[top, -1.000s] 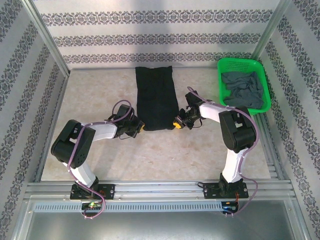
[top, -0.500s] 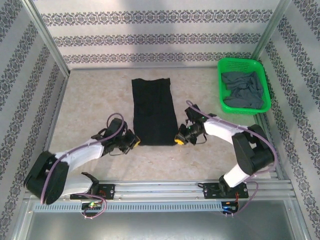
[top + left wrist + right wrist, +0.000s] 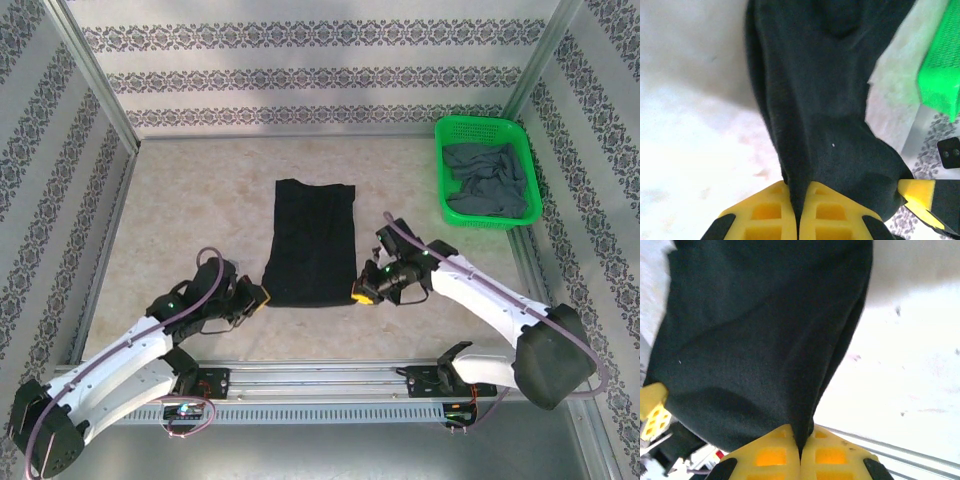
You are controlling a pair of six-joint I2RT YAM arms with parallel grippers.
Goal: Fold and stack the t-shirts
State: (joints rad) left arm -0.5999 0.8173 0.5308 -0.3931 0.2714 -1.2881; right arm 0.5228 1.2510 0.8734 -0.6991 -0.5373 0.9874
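A black t-shirt (image 3: 312, 242) lies as a long narrow folded strip on the table's middle, running away from me. My left gripper (image 3: 259, 297) is shut on its near left corner, and the yellow fingers (image 3: 770, 210) pinch the black cloth (image 3: 825, 115) between them. My right gripper (image 3: 361, 295) is shut on the near right corner, black cloth (image 3: 755, 340) caught between its fingers (image 3: 835, 455). A slate grey t-shirt (image 3: 486, 178) lies crumpled in the green basket (image 3: 455, 127) at the back right.
Patterned walls and metal posts close the table on three sides. A metal rail (image 3: 320, 378) with both arm bases runs along the near edge. The green basket's corner (image 3: 940, 75) shows in the left wrist view.
Both grippers have pulled the black t-shirt toward the near edge, dragging the strip across the table. Both arms have drawn back and raised their grippers.
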